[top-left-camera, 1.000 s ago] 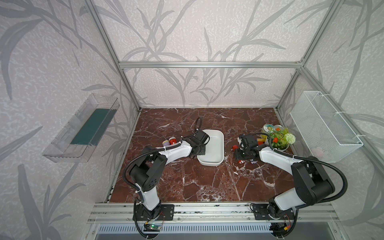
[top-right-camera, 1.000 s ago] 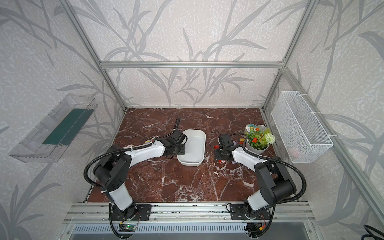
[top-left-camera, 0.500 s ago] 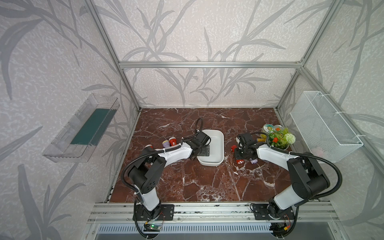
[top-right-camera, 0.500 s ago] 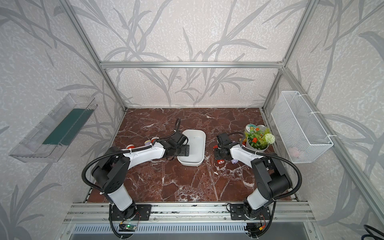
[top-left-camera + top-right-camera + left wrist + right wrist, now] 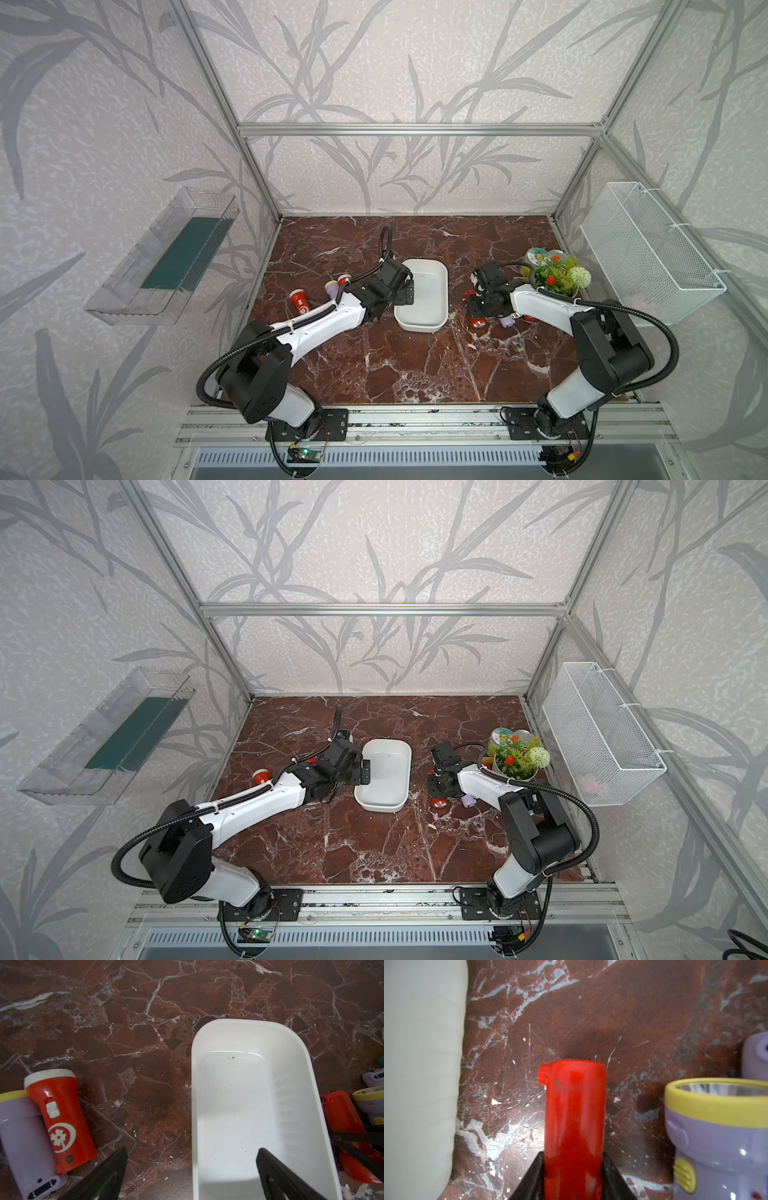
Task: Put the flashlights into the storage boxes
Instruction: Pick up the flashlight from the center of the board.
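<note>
The white storage box (image 5: 419, 328) (image 5: 380, 806) stands mid-table with nothing inside. My left gripper (image 5: 192, 1150) (image 5: 409, 291) is open, its jaws on either side of the box's left rim (image 5: 194, 1105). Left of it lie a red flashlight (image 5: 60, 1118) (image 5: 300, 302) and a lavender flashlight (image 5: 22, 1138) (image 5: 331, 287). My right gripper (image 5: 573, 1157) (image 5: 478, 309) is shut on another red flashlight (image 5: 574, 1126) (image 5: 439, 802), low over the marble just right of the box. A lavender flashlight with a yellow lens ring (image 5: 716, 1136) (image 5: 505, 321) lies close beside it.
A flower pot (image 5: 559, 276) and a round tin (image 5: 538, 255) stand behind the right arm. A white wire basket (image 5: 648, 249) hangs on the right wall, a clear tray (image 5: 166, 257) on the left wall. Another lavender flashlight (image 5: 756, 1057) lies further off.
My right jaws have closed onto the red flashlight. My left jaws have gone from shut to wide open at the box's left rim.
</note>
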Controlling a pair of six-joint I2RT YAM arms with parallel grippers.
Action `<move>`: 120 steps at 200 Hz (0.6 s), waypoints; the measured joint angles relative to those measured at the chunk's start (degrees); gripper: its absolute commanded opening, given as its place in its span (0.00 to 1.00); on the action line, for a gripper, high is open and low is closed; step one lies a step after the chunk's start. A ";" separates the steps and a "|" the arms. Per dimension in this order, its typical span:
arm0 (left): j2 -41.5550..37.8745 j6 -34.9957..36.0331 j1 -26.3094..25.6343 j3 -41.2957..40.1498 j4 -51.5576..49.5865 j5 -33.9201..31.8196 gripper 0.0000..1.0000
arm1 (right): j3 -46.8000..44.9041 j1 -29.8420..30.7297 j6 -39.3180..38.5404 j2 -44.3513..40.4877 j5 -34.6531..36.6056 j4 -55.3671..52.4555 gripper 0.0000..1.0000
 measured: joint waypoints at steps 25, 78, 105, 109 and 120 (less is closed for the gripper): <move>-1.81 1.07 0.00 -1.75 0.70 -1.66 0.99 | 1.20 0.04 0.00 -0.02 0.59 -1.40 0.37; -3.41 2.56 0.44 -3.10 1.68 -4.66 0.99 | 4.20 1.60 0.02 -1.97 2.27 -5.84 0.37; -5.90 2.78 2.21 -4.98 1.68 -4.70 0.99 | 7.63 3.39 0.02 -4.24 3.26 -8.31 0.37; -6.38 2.78 2.71 -5.29 1.73 -4.63 0.99 | 8.26 3.72 0.04 -4.59 3.39 -8.70 0.37; -7.72 2.78 4.07 -6.01 1.73 -4.55 0.99 | 9.84 4.50 0.07 -5.42 3.65 -9.44 0.37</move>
